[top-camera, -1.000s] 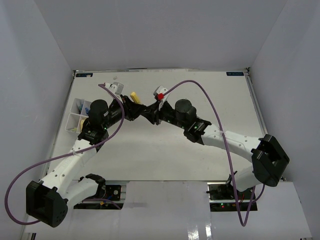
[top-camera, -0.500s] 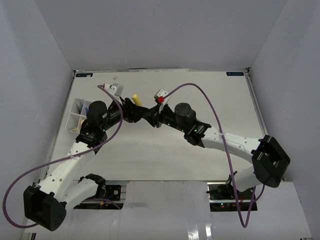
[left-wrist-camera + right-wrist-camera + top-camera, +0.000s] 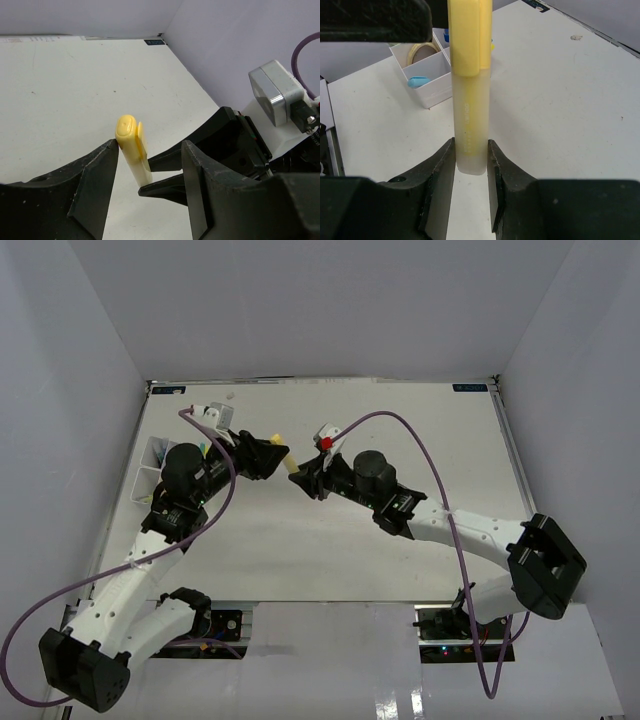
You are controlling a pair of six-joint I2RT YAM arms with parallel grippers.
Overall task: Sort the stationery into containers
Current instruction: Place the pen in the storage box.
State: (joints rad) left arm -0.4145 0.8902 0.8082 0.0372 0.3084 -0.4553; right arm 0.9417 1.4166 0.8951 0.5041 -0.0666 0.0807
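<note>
Marker [image 3: 469, 100], yellow-capped with a translucent barrel, is hanging over the table [image 3: 400, 440] right of the tray [image 3: 152, 472]. Its long axis is pointing cap-first from the right gripper [image 3: 470, 145] toward the left gripper [image 3: 150, 150]. The right gripper is clamping the barrel end. The left gripper is standing released, jaws parted around the cap. Barrel print is showing too faint to read.
</note>
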